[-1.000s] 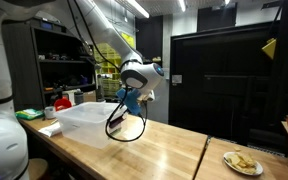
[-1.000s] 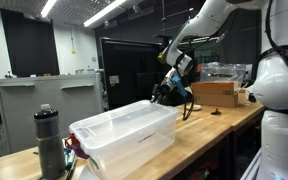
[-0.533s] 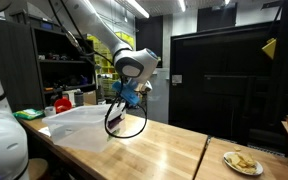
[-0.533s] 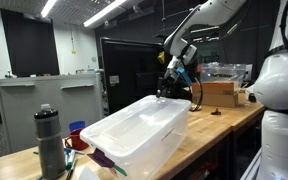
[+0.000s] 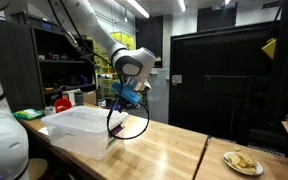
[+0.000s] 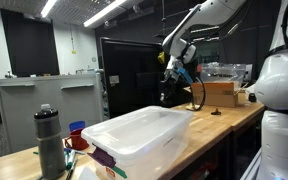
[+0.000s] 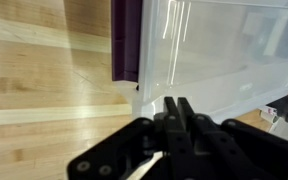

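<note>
The clear bin (image 5: 81, 126), tilted a moment ago, now rests flat on the surface (image 5: 164, 150) just below the jaws, released; they have shut empty.

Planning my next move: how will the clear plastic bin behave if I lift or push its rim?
The bin looks thin-walled and seems empty, so probably light and flexible. On the smooth wooden table it would likely slide, not tip.
</note>
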Motion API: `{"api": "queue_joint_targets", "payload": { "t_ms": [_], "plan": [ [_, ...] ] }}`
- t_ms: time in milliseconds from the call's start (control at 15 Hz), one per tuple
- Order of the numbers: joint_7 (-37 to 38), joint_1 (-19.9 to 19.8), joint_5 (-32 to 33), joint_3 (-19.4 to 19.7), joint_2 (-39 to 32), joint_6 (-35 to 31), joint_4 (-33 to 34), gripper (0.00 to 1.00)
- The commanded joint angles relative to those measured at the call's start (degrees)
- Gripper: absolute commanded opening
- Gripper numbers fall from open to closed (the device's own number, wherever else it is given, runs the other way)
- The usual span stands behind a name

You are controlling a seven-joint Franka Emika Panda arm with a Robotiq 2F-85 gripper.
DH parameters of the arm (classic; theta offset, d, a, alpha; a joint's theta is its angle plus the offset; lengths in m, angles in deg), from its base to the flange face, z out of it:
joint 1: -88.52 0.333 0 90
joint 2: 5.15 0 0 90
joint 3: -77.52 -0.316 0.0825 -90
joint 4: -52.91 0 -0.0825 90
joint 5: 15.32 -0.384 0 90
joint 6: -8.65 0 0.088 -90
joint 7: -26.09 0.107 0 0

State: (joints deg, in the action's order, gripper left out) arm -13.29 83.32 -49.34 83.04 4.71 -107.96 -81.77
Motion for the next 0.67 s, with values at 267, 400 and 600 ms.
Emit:
{"api": "queue_joint_targets", "payload": {
  "t_ms": [267, 400, 600],
  "plan": [
    [2.89, 1.35, 3.73, 0.27, 1.39, -0.26, -0.73, 0.48],
    [2.91, 1.53, 3.85, 0.28, 0.78, -0.1, -0.3, 0.61],
    [2.61, 1.96, 3.67, 0.21, -0.52, 0.03, 0.45, 0.82]
  ]
}}
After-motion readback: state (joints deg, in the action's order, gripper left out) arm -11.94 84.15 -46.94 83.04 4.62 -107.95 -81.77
